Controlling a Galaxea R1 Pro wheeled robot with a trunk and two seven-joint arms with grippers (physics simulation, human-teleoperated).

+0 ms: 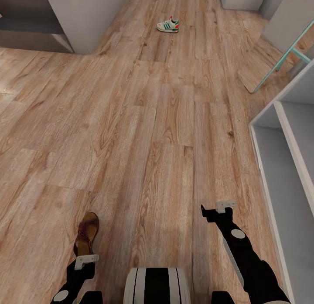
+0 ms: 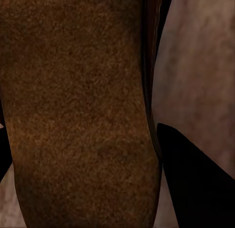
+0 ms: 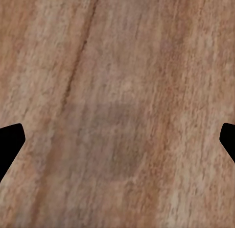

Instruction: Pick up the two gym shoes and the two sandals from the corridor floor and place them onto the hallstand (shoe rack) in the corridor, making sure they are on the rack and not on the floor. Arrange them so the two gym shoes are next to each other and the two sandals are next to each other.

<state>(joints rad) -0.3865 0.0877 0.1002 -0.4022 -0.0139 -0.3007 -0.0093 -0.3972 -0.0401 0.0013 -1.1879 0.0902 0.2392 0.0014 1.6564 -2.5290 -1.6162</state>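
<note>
Head view far gym shoe [image 1: 168, 25], left wrist sandal [image 2: 78, 110]

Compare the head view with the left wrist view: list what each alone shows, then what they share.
Head view alone: a gym shoe far up the floor, pale grey shelving at the right, the left gripper at the sandal's near end, and the right gripper over bare planks.
Left wrist view alone: a close look at the sandal's tan-brown footbed with a dark finger beside it.
Both share: the sandal and the wood floor.
</note>
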